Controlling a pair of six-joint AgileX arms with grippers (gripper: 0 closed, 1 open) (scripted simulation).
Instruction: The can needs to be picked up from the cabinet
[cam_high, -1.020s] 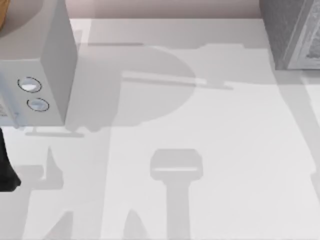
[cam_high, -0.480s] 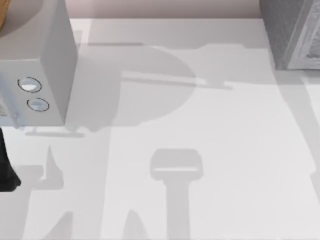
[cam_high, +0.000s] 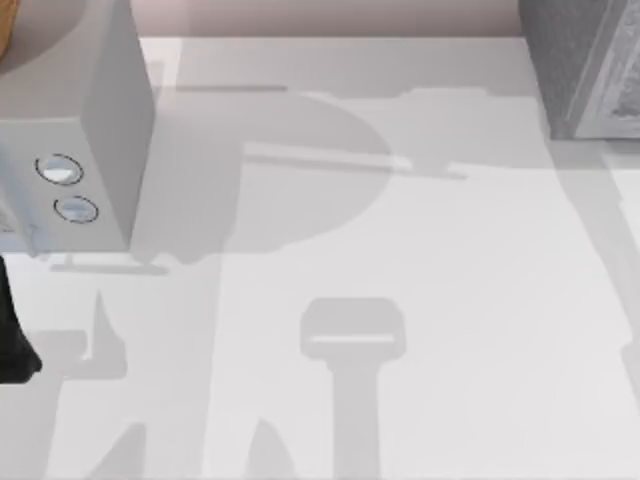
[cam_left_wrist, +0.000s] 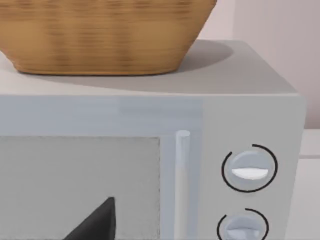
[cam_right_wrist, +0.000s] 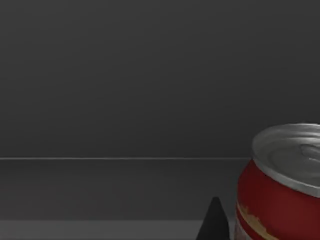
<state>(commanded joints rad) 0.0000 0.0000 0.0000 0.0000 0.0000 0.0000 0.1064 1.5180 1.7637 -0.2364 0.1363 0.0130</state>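
The can (cam_right_wrist: 280, 185), a small red cylinder with a ridged silvery metal top, stands upright inside a dark grey cabinet (cam_right_wrist: 125, 75) with smooth flat walls. A dark pointed fingertip (cam_right_wrist: 214, 220) of the right gripper rises just beside it; whether that gripper is open or closed cannot be told. At the left of the white surface (cam_high: 450, 300) sits a boxy grey microwave (cam_left_wrist: 240, 105) with two round knobs, a woven basket (cam_left_wrist: 100, 35) on top. A textured grey box (cam_high: 585, 60) stands far right.
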